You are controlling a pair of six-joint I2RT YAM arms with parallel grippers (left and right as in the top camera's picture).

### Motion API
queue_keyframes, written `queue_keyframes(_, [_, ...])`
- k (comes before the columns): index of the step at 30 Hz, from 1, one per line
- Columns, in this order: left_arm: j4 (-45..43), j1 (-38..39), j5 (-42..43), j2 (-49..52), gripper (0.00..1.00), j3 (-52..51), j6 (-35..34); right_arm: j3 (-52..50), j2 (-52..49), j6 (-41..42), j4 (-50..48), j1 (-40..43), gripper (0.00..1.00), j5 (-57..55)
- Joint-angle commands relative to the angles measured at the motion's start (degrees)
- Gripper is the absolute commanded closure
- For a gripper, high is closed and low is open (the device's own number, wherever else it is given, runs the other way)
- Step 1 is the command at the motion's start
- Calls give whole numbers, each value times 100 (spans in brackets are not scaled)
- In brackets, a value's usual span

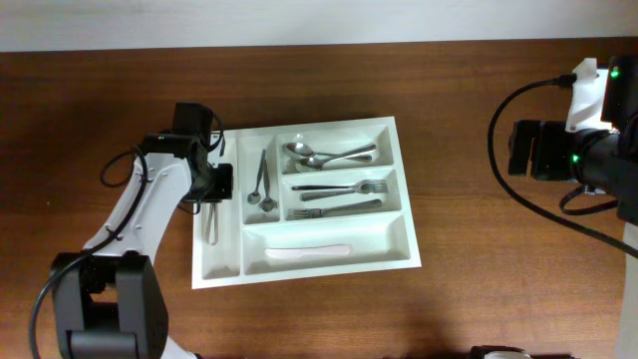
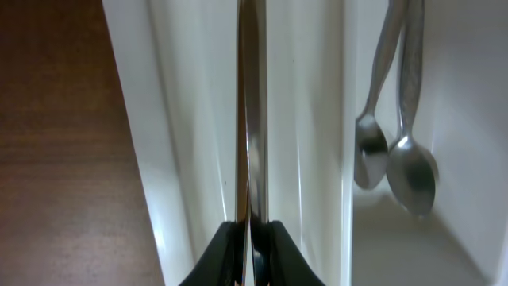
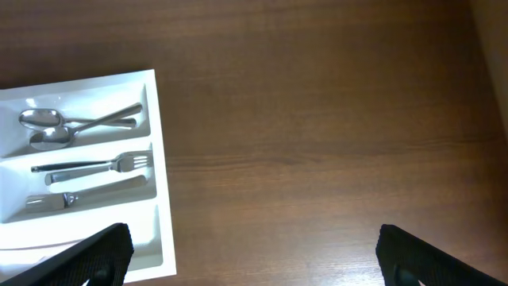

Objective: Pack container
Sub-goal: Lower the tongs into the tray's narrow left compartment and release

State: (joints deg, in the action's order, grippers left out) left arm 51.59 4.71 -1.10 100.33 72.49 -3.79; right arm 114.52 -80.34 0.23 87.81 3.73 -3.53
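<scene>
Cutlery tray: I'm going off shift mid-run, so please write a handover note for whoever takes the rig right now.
Left gripper: shut on a thin metal utensil, held along the leftmost narrow slot of the tray. I cannot tell whether it touches the bottom.
Right gripper: open, holding nothing, over bare table to the right of the tray.
Done: two small spoons, two large spoons, three forks and a white knife each lie in their own compartment.
Left: probably lower and release the utensil. No other cutlery shows outside the tray.
</scene>
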Motion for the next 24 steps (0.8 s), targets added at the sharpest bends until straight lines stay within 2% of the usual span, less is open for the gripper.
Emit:
queue_keyframes(1, [-57,-20,-15,192,87,-127,-94,-20,-9,70,-20,48,1,-7])
queue_keyframes(5, [-83,-20,-13,328,77,-127,-94,-20,-9,70,-20,48,1,-7])
queue_keyframes(9, [-96,-20,26,326,53,-20,-94,-20,-9,70,-20,48,1,-7])
queue_keyframes(10, [-85,-20,28,319,35,42,-96,-20,-9,70,-20,48,1,-9])
queue_keyframes(11, [-57,-20,22,315,27,122,-94,-20,-9,70,-20,48,1,-9])
queue_keyframes(17, [232,-26,22,304,27,715,-92,-20,-9,70,-20,48,1,-7])
queue_keyframes(24, [973,-26,20,125,28,1818,-92,-20,-9,70,-20,48,1,-9])
